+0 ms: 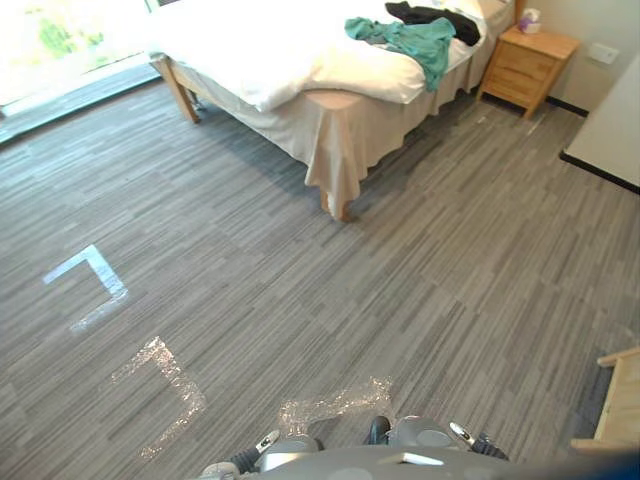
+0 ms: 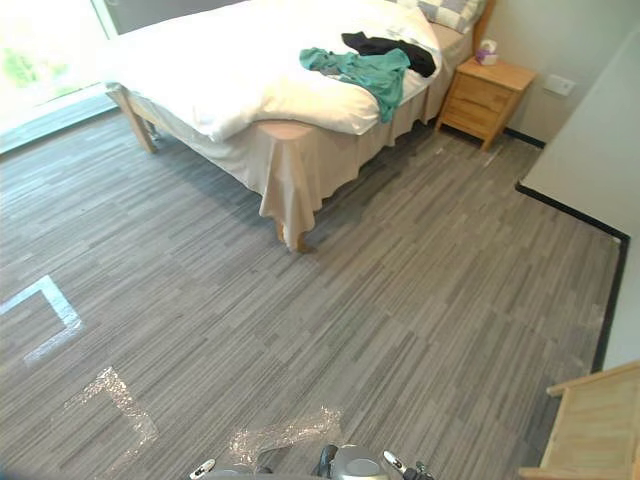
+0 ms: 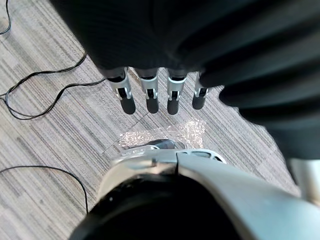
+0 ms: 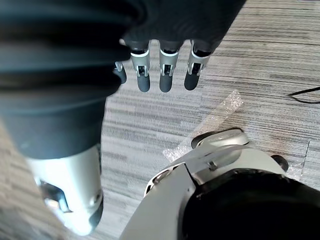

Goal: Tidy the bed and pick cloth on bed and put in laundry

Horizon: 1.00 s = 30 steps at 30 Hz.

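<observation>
left hand (image 3: 150,50), right hand (image 4: 170,30): dark ribbed covers, silver dark-tipped fingers (image 3: 126,95).

head eyes: high, look down, share bed (image 1: 280,50) and floor (image 1: 420,300) | wrist cams: close, face floor

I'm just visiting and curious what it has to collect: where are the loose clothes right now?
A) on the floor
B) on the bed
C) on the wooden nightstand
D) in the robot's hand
B: the teal cloth and the black cloth lie on the bed, at the side towards the nightstand; the left hand and the right hand have straight fingers and hold nothing.
</observation>
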{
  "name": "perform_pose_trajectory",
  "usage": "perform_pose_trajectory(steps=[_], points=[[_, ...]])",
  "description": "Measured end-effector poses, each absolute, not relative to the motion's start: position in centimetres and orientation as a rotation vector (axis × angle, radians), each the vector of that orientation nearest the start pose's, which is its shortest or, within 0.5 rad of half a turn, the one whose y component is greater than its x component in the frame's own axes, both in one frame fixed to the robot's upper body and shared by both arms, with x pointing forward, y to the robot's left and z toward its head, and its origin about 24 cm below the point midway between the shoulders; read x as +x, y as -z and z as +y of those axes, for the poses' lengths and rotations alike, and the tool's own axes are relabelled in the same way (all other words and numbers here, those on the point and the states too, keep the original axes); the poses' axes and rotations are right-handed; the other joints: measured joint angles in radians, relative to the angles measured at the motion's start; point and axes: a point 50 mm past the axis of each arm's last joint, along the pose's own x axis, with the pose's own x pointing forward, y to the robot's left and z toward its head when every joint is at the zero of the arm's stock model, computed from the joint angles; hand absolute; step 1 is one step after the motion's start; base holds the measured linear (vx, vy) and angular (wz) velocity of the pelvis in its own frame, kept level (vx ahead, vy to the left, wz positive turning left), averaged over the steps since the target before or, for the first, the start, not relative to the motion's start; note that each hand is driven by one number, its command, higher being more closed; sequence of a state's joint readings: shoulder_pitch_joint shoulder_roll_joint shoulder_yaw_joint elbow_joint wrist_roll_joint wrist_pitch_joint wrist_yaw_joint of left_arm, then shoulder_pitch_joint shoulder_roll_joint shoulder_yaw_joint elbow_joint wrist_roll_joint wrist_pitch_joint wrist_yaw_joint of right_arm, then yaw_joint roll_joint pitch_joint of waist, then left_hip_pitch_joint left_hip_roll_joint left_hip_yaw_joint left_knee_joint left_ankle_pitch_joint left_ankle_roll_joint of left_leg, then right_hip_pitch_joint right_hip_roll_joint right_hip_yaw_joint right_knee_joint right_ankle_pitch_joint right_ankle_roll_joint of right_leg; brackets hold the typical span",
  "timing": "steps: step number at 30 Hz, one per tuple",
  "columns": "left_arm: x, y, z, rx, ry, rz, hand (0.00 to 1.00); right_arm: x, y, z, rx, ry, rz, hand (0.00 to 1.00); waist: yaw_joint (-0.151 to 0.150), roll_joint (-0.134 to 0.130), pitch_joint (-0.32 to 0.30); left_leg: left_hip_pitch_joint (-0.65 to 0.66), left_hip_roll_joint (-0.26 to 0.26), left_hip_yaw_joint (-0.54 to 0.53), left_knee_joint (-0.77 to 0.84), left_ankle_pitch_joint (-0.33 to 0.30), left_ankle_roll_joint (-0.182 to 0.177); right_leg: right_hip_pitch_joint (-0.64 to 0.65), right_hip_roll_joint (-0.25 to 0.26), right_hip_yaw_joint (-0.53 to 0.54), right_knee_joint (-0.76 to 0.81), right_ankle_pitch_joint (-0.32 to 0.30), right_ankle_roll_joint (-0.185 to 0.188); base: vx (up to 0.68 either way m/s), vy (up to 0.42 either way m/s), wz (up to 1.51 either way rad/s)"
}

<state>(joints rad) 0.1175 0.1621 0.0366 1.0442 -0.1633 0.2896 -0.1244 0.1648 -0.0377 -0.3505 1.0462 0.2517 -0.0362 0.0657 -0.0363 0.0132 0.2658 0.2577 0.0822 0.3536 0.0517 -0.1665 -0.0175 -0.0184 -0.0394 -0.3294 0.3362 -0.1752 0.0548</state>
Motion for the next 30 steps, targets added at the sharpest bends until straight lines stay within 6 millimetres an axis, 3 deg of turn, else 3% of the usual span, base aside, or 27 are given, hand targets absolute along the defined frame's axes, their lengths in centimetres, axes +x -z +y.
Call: perform_pose_trajectory(steps=[2, 4, 6, 7, 9, 11, 12, 13, 15, 17, 19, 21, 22, 23, 24, 25, 26, 30], points=[[5.0, 16.9, 21.1, -0.157, -0.152, 1.412, 0.0, 5.0, 16.4, -20.6, 0.394, 0.492, 1.059, 0.0, 0.006, -0.003, -0.002, 0.016, 0.037, 0.056, 0.058, -0.055, -0.035, -0.05, -0.063, -0.067, 0.054, 0.0, -0.015, -0.01, 0.041, -0.68], [5.2, 16.8, 21.5, -0.139, -0.158, 1.4, 0.0, 4.4, 16.3, -20.3, 0.402, 0.495, 1.047, 0.0, 0.011, -0.022, -0.014, 0.026, 0.048, 0.078, 0.107, -0.109, -0.072, -0.088, -0.108, -0.07, 0.069, 0.009, -0.027, 0.13, -0.121, -0.55], [5.4, 16.7, 21.5, -0.134, -0.159, 1.387, 0.0, 3.5, 16.4, -20.3, 0.407, 0.515, 1.06, 0.0, 0.01, -0.024, -0.022, 0.022, 0.076, 0.1, 0.164, -0.164, -0.089, -0.116, -0.14, -0.065, 0.105, 0.005, -0.045, 0.24, -0.216, -0.41], [5.4, 16.8, 21.2, -0.169, -0.174, 1.377, 0.0, 3.1, 16.4, -20.7, 0.408, 0.523, 1.064, 0.0, 0.009, -0.009, -0.034, 0.015, 0.107, 0.109, 0.194, -0.192, -0.109, -0.136, -0.13, -0.072, 0.146, -0.013, -0.072, 0.32, -0.25, -0.26], [5.2, 16.9, 20.6, -0.225, -0.192, 1.367, 0.0, 2.9, 16.3, -21.2, 0.386, 0.511, 1.07, 0.0, -0.004, 0.018, -0.077, -0.012, 0.159, 0.117, 0.248, -0.197, -0.084, -0.15, -0.087, -0.093, 0.158, -0.081, -0.086, 0.39, -0.242, -0.07], [6.9, 16.5, 21.2, -0.25, -0.222, 1.276, 0.0, 3.3, 16.2, -21.8, 0.321, 0.469, 1.084, 0.0, -0.006, 0.03, -0.083, -0.176, 0.248, 0.032, 0.591, -0.105, -0.031, -0.129, -0.05, -0.087, 0.125, -0.115, -0.123, 0.5, -0.273, -0.18], [7.3, 16.4, 21.0, -0.289, -0.242, 1.232, 0.0, 4.1, 16.1, -22.3, 0.303, 0.454, 1.07, 0.0, 0.003, 0.037, -0.074, -0.257, 0.28, -0.037, 0.771, -0.079, -0.042, -0.082, -0.016, -0.071, 0.08, -0.113, -0.142, 0.46, -0.252, -0.36], [7.3, 16.4, 20.9, -0.307, -0.25, 1.217, 0.0, 4.5, 16.1, -22.4, 0.296, 0.442, 1.066, 0.0, 0.006, 0.045, -0.073, -0.284, 0.285, -0.072, 0.837, -0.085, -0.05, -0.054, -0.002, -0.063, 0.059, -0.113, -0.148, 0.5, -0.187, -0.47], [8.2, 16.3, 20.5, -0.363, -0.272, 1.156, 0.0, 6.3, 15.9, -22.6, 0.278, 0.4, 1.041, 0.0, 0.024, 0.051, -0.07, -0.387, 0.24, -0.186, 0.993, -0.102, -0.067, 0.081, 0.032, -0.015, -0.033, -0.117, -0.154, 0.51, -0.12, -0.55], [8.8, 16.1, 20.3, -0.392, -0.269, 1.116, 0.0, 7.3, 15.7, -23.0, 0.269, 0.375, 1.015, 0.0, 0.05, 0.043, -0.067, -0.468, 0.188, -0.199, 0.985, -0.113, -0.062, 0.158, 0.036, 0.031, -0.093, -0.114, -0.151, 0.5, -0.039, -0.88], [9.2, 15.9, 20.3, -0.429, -0.281, 1.085, 0.0, 8.6, 15.5, -22.7, 0.277, 0.361, 0.981, 0.0, 0.065, 0.031, -0.059, -0.541, 0.138, -0.177, 0.919, -0.127, -0.042, 0.232, 0.028, 0.075, -0.14, -0.112, -0.148, 0.53, 0.05, -0.97], [9.4, 15.7, 20.6, -0.43, -0.291, 1.065, 0.0, 9.5, 15.3, -21.8, 0.304, 0.323, 0.936, 0.0, 0.085, 0.004, -0.042, -0.589, 0.069, -0.096, 0.686, -0.099, -0.025, 0.322, -0.017, 0.107, -0.175, -0.112, -0.145, 0.63, 0.152, -0.87], [9.5, 15.7, 20.6, -0.428, -0.291, 1.062, 0.0, 9.5, 15.3, -21.8, 0.306, 0.317, 0.931, 0.0, 0.086, 0.004, -0.042, -0.591, 0.057, -0.077, 0.605, -0.065, -0.021, 0.34, -0.024, 0.107, -0.182, -0.114, -0.129, 0.68, 0.214, -0.88], [8.9, 15.9, 20.3, -0.434, -0.296, 1.073, 0.0, 9.9, 15.1, -21.7, 0.305, 0.302, 0.908, 0.0, 0.089, 0.016, -0.048, -0.585, 0.041, -0.034, 0.408, 0.054, -0.007, 0.378, -0.025, 0.111, -0.198, -0.128, -0.079, 0.58, 0.234, -0.66], [8.4, 16.1, 19.6, -0.448, -0.289, 1.087, 0.0, 9.3, 15.0, -21.9, 0.299, 0.299, 0.898, 0.0, 0.089, 0.059, -0.057, -0.588, 0.045, -0.018, 0.266, 0.172, 0.058, 0.421, 0.002, 0.114, -0.206, -0.156, -0.029, 0.58, 0.234, -0.58], [8.4, 16.1, 19.8, -0.449, -0.299, 1.081, 0.0, 9.2, 15.2, -21.5, 0.311, 0.296, 0.909, 0.0, 0.091, 0.057, -0.057, -0.58, 0.039, -0.025, 0.283, 0.232, 0.138, 0.447, -0.01, 0.119, -0.207, -0.172, -0.005, 0.57, 0.293, -0.03], [8.8, 15.8, 20.9, -0.405, -0.298, 1.072, 0.0, 9.2, 15.4, -20.4, 0.331, 0.267, 0.922, 0.0, 0.083, 0.008, -0.06, -0.568, -0.008, 0.0, 0.295, 0.181, 0.124, 0.459, -0.06, 0.109, -0.202, -0.155, -0.002, 0.42, 0.245, 0.14], [9.7, 15.7, 20.7, -0.395, -0.28, 1.062, 0.0, 9.9, 15.4, -20.1, 0.338, 0.248, 0.92, 0.0, 0.109, -0.004, -0.068, -0.535, -0.072, 0.009, 0.302, 0.086, 0.131, 0.453, -0.117, 0.148, -0.165, -0.023, -0.022, 0.48, 0.322, 0.08]])
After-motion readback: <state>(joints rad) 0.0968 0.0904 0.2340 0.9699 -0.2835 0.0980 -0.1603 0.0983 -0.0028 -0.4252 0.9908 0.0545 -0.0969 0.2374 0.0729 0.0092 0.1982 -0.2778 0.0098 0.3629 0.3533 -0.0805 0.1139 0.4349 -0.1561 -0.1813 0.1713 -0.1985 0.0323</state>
